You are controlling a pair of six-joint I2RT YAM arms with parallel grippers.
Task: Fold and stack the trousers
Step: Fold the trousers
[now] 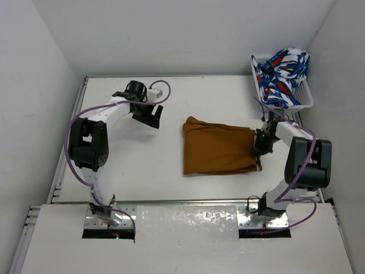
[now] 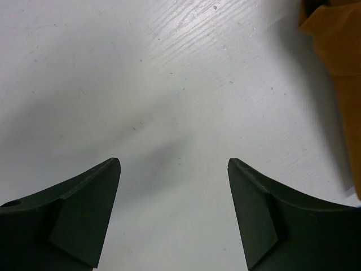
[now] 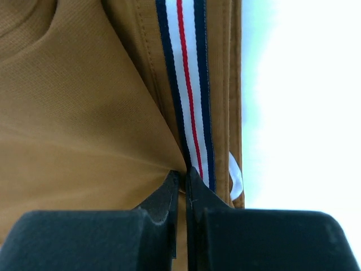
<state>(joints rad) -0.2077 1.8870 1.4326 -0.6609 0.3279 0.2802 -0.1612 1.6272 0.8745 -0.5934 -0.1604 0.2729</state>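
Now the mustard trousers (image 1: 219, 149) lie folded centre-right on the counter (image 1: 154, 177), lengthwise left to right. The right claw (image 3: 184, 180) pinches their right-end waistband; the left claw (image 2: 174, 162) is spread, well apart leftward.

**A robot test cell, not a home**

We take this for a robotics lab. Plain white panel walls (image 1: 171, 34) box in a bare white counter (image 1: 159, 188) on three sides. Two black-and-white jointed robot arms, left (image 1: 91, 142) and right (image 1: 302, 160), are bolted to metal plates (image 1: 125, 221) at its near edge, trailing looped purple cables (image 1: 69, 145). The household goods here are mustard-brown cotton trousers (image 1: 217, 149) and a white wire basket (image 1: 292, 107) of blue-white-red patterned clothes (image 1: 282, 71).
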